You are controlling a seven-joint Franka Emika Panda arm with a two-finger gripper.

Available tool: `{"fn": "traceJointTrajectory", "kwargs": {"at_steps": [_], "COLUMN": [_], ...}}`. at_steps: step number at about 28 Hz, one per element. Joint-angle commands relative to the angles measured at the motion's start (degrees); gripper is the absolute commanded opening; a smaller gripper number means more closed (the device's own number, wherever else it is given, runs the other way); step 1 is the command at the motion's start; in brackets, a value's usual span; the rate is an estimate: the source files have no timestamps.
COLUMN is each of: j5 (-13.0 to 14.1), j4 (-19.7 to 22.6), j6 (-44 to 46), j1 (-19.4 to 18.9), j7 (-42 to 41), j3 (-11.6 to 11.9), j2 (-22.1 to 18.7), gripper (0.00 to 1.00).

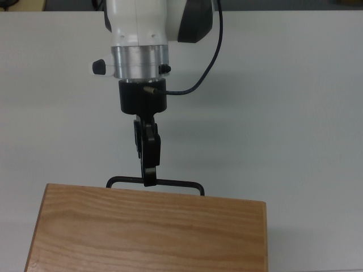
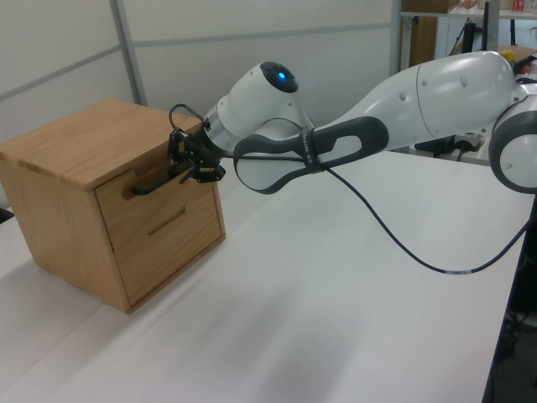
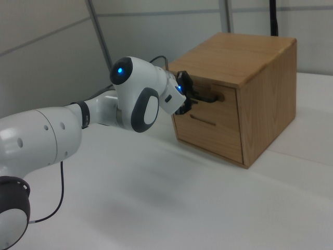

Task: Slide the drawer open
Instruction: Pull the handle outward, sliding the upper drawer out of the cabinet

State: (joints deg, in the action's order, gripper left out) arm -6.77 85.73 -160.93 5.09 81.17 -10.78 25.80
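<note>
place: robotics lab | cues: Panda arm (image 2: 419,101) on white table (image 2: 336,319); grey partition walls (image 2: 67,50)

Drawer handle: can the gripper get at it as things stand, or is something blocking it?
Probably yes. The gripper is already at the black bar handle of the drawer, its tip overlapping the bar in the top view. Nothing lies between them on the white table. Whether the gripper actually holds the bar is unclear.
</note>
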Motion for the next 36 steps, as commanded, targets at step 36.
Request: {"fn": "traceJointTrajectory", "kwargs": {"at_steps": [36], "j5": [-1.14], "j4": [1.72], "j6": [29.97], "j1": [0.27], "j7": [-0.92], "j3": [-1.61], "j2": [-8.48], "gripper": [0.00]}}
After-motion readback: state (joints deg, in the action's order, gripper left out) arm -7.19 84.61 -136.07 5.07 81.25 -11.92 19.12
